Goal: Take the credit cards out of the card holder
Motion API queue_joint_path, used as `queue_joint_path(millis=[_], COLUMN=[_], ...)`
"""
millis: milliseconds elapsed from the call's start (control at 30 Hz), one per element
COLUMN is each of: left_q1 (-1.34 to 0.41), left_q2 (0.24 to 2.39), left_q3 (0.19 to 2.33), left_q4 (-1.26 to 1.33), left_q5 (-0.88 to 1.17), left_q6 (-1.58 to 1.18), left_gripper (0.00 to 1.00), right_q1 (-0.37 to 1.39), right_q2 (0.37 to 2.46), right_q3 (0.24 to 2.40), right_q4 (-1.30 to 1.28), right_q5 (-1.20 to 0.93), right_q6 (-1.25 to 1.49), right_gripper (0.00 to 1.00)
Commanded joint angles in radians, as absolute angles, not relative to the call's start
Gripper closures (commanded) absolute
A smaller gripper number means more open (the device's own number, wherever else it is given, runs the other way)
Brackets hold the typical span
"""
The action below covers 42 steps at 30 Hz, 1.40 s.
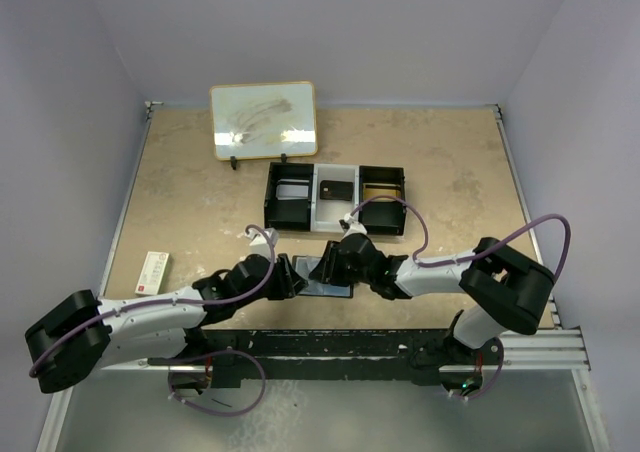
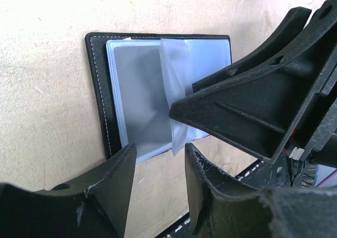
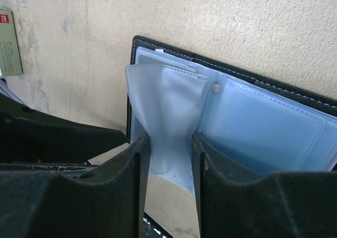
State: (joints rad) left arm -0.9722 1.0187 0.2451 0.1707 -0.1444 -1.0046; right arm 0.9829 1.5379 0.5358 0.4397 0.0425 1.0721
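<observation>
The black card holder (image 1: pixel 327 282) lies open on the table, its clear blue-grey pockets (image 2: pixel 139 90) facing up. My right gripper (image 3: pixel 169 140) is part open around one loose translucent pocket sleeve (image 3: pixel 166 98), which is pinched narrow between the fingers and lifted off the holder (image 3: pixel 274 122). The left gripper (image 2: pixel 160 152) hovers open at the holder's near edge, with that edge and bare table between its fingers. In the top view both grippers (image 1: pixel 296 278) (image 1: pixel 338 264) meet over the holder. A grey flat shape shows inside the left pocket; I cannot tell whether it is one of the credit cards.
A black-and-white three-compartment tray (image 1: pixel 335 198) stands behind the holder, with flat items in its sections. A small whiteboard (image 1: pixel 264 119) leans at the back. A white and red packet (image 1: pixel 153 271) lies at the left. The right arm's finger (image 2: pixel 253 106) crosses the left wrist view.
</observation>
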Motion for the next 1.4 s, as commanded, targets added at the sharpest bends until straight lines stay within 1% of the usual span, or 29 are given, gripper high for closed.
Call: queue_joint_path(millis=[0,233,567,633,733,867,933,967,1167,1233,1367], left_q1=[-0.979,-0.979,-0.979,-0.979,-0.979,-0.979,-0.979,-0.979,-0.986,-0.998,-1.036], left_q2=[1.012,1.103,1.198,1.225,1.264,1.302,1.312,1.317,1.385,1.424,1.498], left_q3=[0.243,0.263,0.311,0.318,0.323,0.348,0.362,0.37,0.44,0.467,0.489], left_q4=[0.201,0.306,0.38,0.412,0.499,0.543,0.545,0.547,0.547,0.546,0.579], left_q5=[-0.148,-0.081,-0.06,-0.037,0.003,0.033,0.032,0.031,0.035,0.043,0.063], left_q6=[-1.013,-0.988,-0.963,-0.967,-0.979,-0.983,-0.978,-0.975,-0.956,-0.95,-0.953], left_gripper=[0.61,0.61,0.66,0.68,0.68,0.68,0.68,0.67,0.63,0.63,0.6], right_q1=[0.978,0.978,0.977,0.976,0.973,0.967,0.963,0.962,0.954,0.95,0.945], right_q2=[1.542,1.542,1.541,1.525,1.488,1.411,1.372,1.351,1.209,1.153,1.043], right_q3=[0.538,0.541,0.551,0.553,0.561,0.581,0.594,0.6,0.599,0.578,0.522], right_q4=[0.455,0.456,0.466,0.466,0.441,0.338,0.261,0.216,0.001,-0.03,-0.021], right_q5=[0.036,0.028,0.007,0.002,0.009,0.066,0.115,0.14,0.299,0.331,0.328], right_q6=[1.077,1.075,1.071,1.072,1.069,1.056,1.051,1.049,1.087,1.103,1.12], right_gripper=[0.61,0.6,0.6,0.56,0.48,0.38,0.28,0.26,0.22,0.22,0.23])
